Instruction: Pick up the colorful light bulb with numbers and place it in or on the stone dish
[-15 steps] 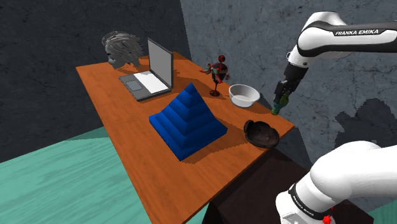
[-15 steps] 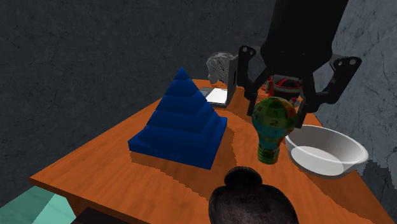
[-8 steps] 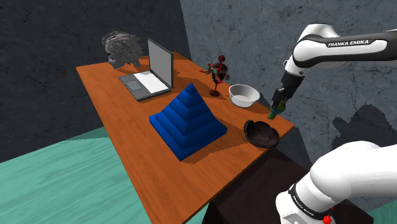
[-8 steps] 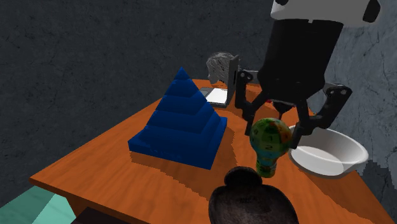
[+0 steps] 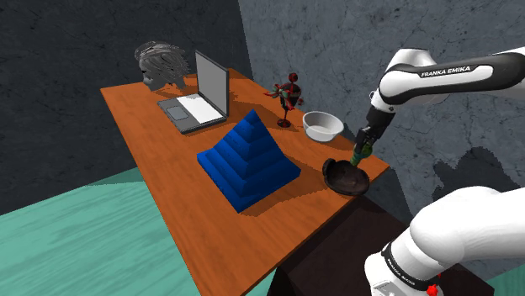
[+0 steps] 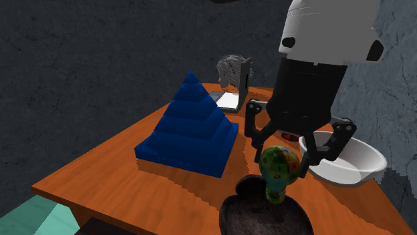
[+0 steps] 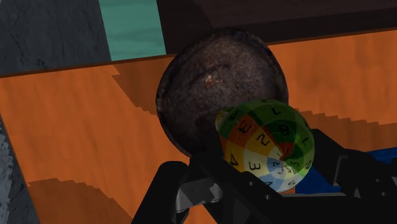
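Pickup looks done: the gripper (image 6: 282, 160) pinches the numbered colourful bulb (image 6: 279, 168) above the dark stone dish (image 6: 244, 217), lower centre; release remains.

Home study: laptop (image 5: 200, 99), wooden desk (image 5: 172, 172).

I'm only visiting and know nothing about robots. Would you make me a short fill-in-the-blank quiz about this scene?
The gripper grips a numbered light bulb with its base pointing ___.
The bulb hangs over the dark dish, beside the ___ bowl.
The stepped pyramid is ___.
Missing words: down; white; blue.
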Controlling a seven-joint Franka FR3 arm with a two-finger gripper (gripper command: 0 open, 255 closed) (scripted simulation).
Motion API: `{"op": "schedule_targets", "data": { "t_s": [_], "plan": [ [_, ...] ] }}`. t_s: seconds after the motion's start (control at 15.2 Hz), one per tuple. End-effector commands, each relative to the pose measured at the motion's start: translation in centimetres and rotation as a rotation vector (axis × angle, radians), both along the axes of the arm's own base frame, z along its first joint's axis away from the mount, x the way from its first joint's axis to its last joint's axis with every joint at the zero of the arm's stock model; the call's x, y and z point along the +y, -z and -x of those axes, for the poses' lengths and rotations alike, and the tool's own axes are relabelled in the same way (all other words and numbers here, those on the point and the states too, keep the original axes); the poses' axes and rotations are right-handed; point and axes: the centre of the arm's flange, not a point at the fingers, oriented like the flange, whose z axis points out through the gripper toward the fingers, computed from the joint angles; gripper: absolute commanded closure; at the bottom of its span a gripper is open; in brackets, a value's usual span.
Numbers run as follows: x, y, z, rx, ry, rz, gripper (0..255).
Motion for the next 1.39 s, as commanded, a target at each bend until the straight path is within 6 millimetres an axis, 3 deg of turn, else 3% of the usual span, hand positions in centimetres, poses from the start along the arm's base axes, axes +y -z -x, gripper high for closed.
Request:
{"op": "schedule_targets", "data": {
  "t_s": [0.0, 0.59, 0.66, 0.99, 1.25, 1.32],
  "plan": [
    [0.0, 1.0, 0.0, -0.001, 0.0, 0.0, 255],
    [0.0, 1.6, 0.0, -0.001, 0.0, 0.0, 255],
    [0.0, 1.6, 0.0, -0.001, 0.0, 0.0, 0],
    [0.0, 1.6, 0.0, -0.001, 0.0, 0.0, 0],
    [-0.5, -3.4, -0.2, -0.001, 0.0, 0.0, 0],
    [-0.5, -3.4, -0.2, -0.001, 0.0, 0.0, 0]
  ]
}}
